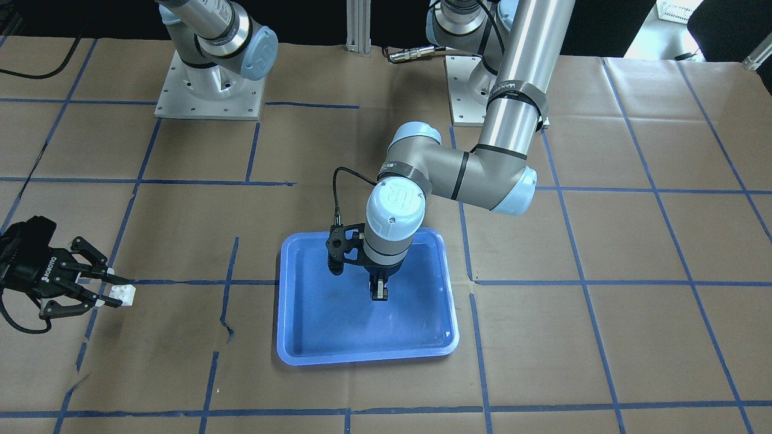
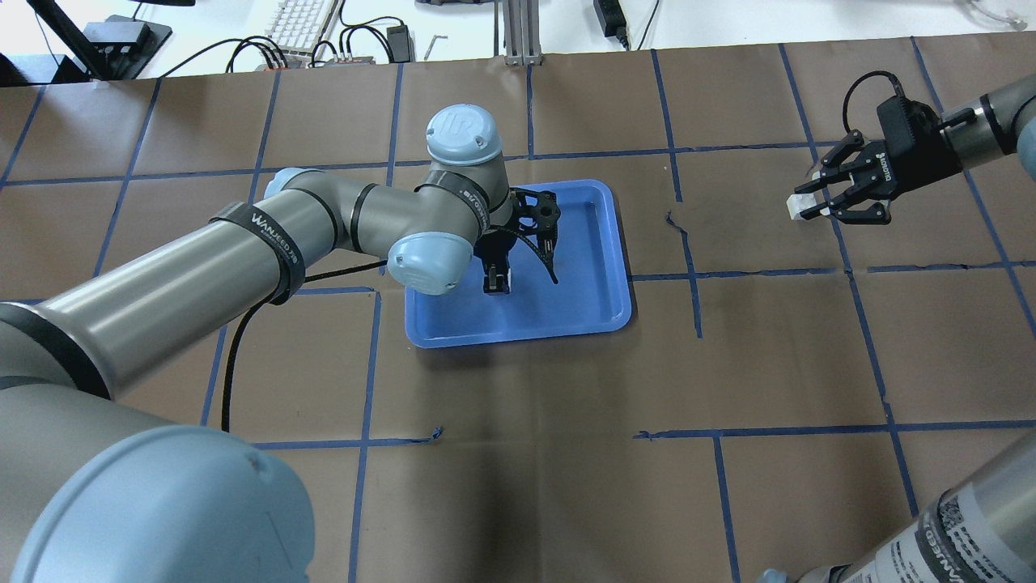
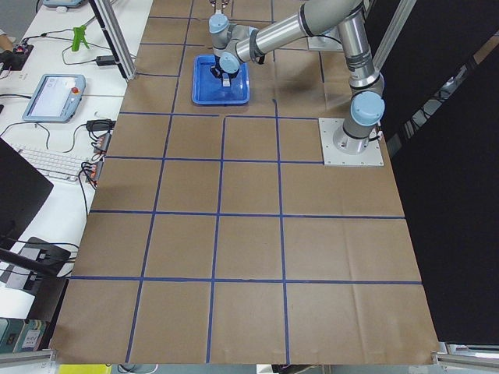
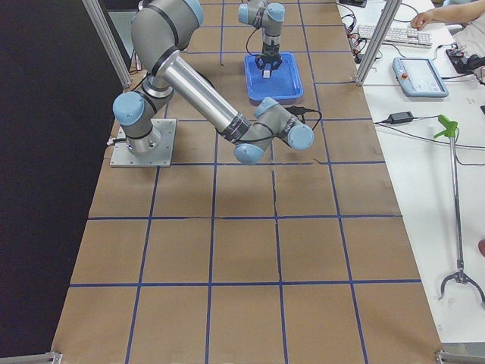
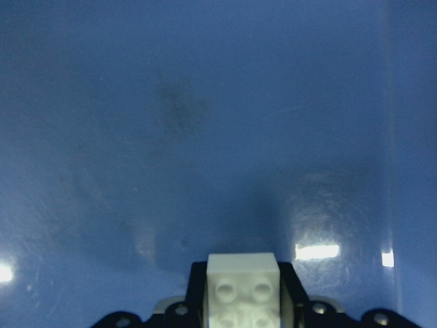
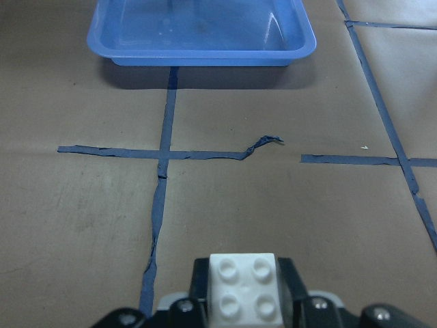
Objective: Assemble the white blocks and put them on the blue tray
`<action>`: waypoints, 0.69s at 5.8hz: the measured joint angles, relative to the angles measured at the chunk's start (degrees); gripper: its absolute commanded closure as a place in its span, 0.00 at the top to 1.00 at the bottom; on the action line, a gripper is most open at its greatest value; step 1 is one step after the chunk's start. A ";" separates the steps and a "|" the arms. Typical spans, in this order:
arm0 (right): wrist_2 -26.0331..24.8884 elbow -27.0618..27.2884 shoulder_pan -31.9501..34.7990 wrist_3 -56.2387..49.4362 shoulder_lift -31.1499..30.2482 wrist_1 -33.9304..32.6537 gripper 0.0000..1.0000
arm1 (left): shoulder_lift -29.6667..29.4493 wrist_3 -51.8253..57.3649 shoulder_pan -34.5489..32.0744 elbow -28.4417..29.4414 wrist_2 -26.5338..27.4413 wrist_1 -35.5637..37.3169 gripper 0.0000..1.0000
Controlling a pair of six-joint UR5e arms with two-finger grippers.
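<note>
Across the table from the robot, in the front-facing view, the blue tray [image 1: 368, 357] lies on the brown paper table [image 1: 603, 241], a little left of centre. The left gripper [image 1: 378, 294] points straight down over the tray, its fingers pressed onto a white block [image 1: 379, 291]. At this view's far left the right gripper [image 1: 119, 293] reaches in over the paper, well apart from the tray. It pinches the second white block [image 1: 125, 295] at its fingertips, just beside a blue tape line [image 1: 181, 282].

From overhead, the left arm comes in from the left and its claw hangs over the tray, a white speck between its tips. The right claw sits near the far right edge, its block pointing left.

In both side views the tray lies at the far end of the table with the left claw above it. Everything there is too small to judge the grip.

The left wrist camera shows its studded block clamped between both pads, with glossy blue tray floor filling the view beyond. Whether the block touches the floor cannot be told. The right wrist camera shows its block, four studs up and clamped the same way, over brown paper. The tray lies far ahead, beyond a torn tape line.
</note>
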 measured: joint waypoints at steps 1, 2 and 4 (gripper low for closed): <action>0.01 0.15 0.00 0.00 0.00 -0.04 0.26 | 0.07 -0.04 0.00 0.21 0.00 0.05 0.80; 0.02 0.20 0.00 0.00 0.00 -0.03 0.26 | 1.01 -0.10 0.16 0.74 0.03 -0.48 0.80; 0.07 0.29 0.04 -0.03 -0.05 0.08 0.27 | 8.14 -1.08 1.64 2.21 -0.03 -8.32 0.82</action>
